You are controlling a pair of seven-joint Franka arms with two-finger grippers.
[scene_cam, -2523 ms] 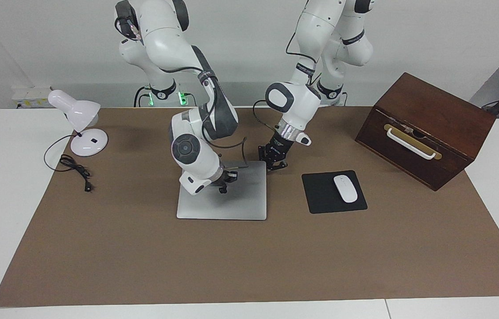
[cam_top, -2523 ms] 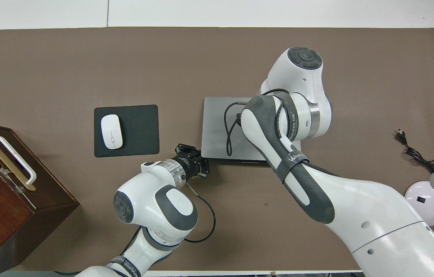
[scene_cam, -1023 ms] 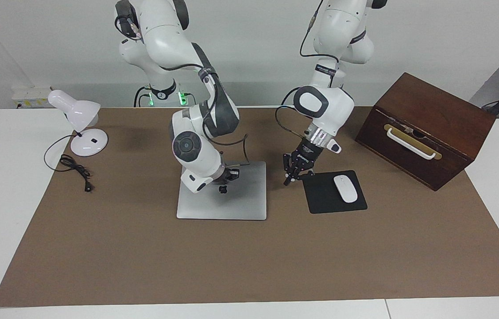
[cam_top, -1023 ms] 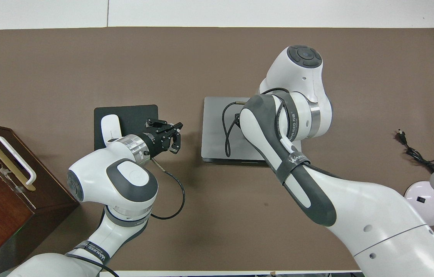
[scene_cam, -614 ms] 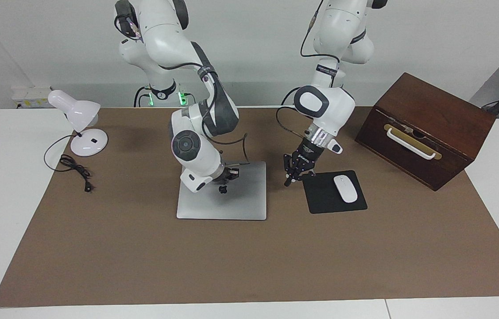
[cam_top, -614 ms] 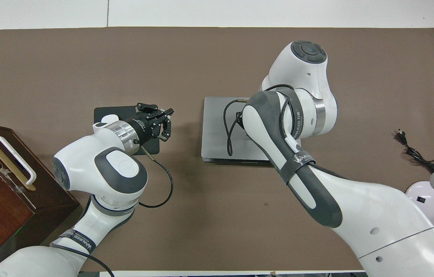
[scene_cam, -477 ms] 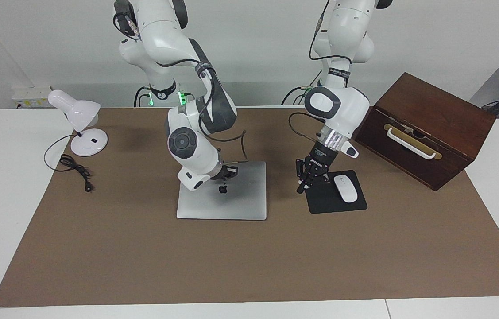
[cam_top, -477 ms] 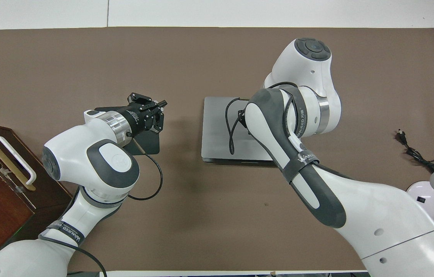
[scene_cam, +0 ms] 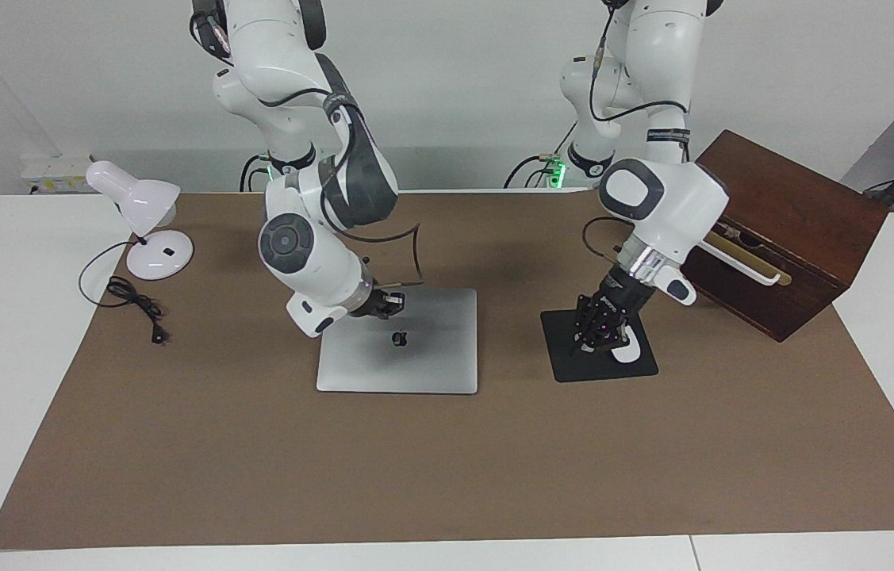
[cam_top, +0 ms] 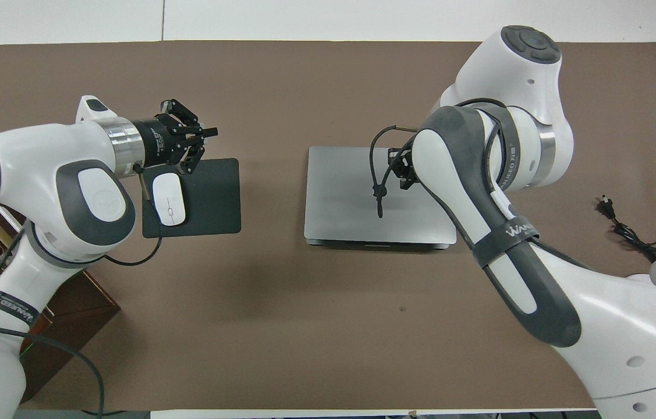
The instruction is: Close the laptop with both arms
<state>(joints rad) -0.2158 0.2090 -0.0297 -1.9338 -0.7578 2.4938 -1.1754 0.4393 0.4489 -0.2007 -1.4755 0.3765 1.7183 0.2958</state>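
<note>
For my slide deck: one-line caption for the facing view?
Laptop lies closed; right gripper raised over it, left gripper over the mouse pad.

Laptop (cam_top: 351,198) shut flat; left tool (cam_top: 202,135) closed, over mouse pad (cam_top: 211,198) corner.

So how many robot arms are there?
2. The right arm reaches over the closed laptop. The left arm reaches over the black mouse pad, beside the wooden box. None seem hidden.
</note>
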